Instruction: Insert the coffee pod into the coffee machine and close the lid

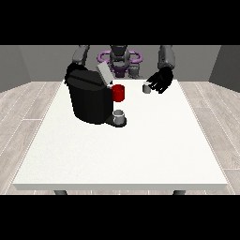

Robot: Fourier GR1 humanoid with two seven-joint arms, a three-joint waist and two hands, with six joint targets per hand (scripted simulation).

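Coffee pod point(146, 87), small and grey, sits at the fingertips of the hand at the view's right point(161, 79), fingers curled round it, held just above the far part of the white worktop point(122, 154), right of the machine. Black coffee machine point(89, 99) stands far left with its grey lid point(104, 74) tilted up and open, a red part point(118, 93) at its right side, a grey cup point(119, 115) on its base. The other hand is hidden behind the machine; cannot tell its fingers.
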